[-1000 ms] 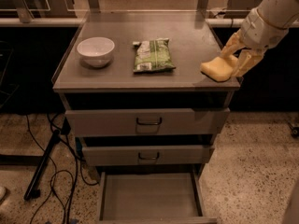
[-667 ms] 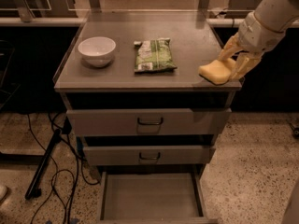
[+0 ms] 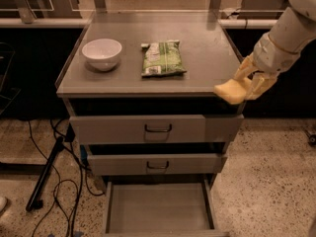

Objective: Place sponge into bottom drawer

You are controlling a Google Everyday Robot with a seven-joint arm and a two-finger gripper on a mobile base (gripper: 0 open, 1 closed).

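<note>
My gripper (image 3: 245,85) is shut on the pale yellow sponge (image 3: 229,91) and holds it at the front right corner of the cabinet top (image 3: 123,85), partly past the front edge and above the drawers. The arm comes in from the upper right. The bottom drawer (image 3: 158,210) is pulled open at the foot of the cabinet; its flat grey floor is bare. It lies well below and to the left of the sponge.
A white bowl (image 3: 101,53) and a green snack packet (image 3: 163,58) sit on the cabinet top. Two upper drawers (image 3: 157,129) with dark loop handles stand slightly out. Black cables and a stand leg (image 3: 47,172) lie on the floor at left.
My gripper has carried the sponge forward and down, from over the right side of the cabinet top to its front right corner.
</note>
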